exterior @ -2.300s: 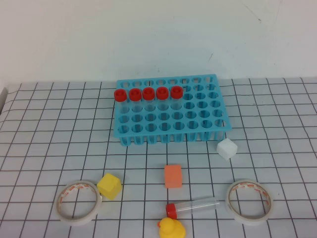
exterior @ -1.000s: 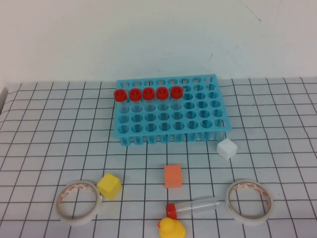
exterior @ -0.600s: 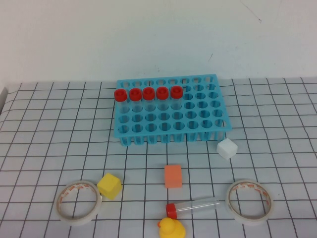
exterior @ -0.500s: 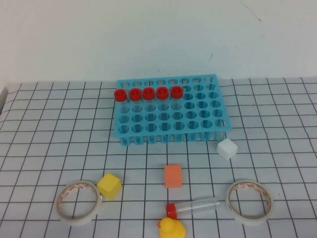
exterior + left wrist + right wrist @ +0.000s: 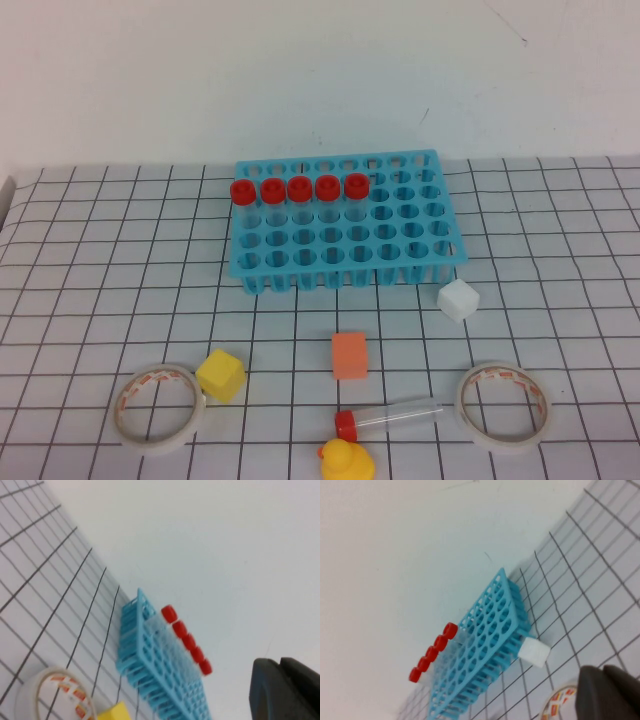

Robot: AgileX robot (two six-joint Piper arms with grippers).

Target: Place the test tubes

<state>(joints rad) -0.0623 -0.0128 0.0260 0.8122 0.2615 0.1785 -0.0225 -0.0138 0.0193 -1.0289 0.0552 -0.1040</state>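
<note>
A blue test tube rack (image 5: 345,232) stands at the back middle of the gridded mat, with several red-capped tubes (image 5: 300,190) upright in its second row from the back. One more red-capped tube (image 5: 388,417) lies flat near the front edge, beside a yellow duck (image 5: 346,462). Neither arm shows in the high view. My left gripper (image 5: 280,666) is shut and empty, held well above the mat. My right gripper (image 5: 605,676) is also shut and empty. Both wrist views show the rack (image 5: 155,665) (image 5: 480,650) from afar.
An orange block (image 5: 349,356) lies in front of the rack, a white cube (image 5: 458,299) by its right front corner, a yellow cube (image 5: 221,374) at the front left. Tape rolls lie at the front left (image 5: 157,407) and front right (image 5: 503,406).
</note>
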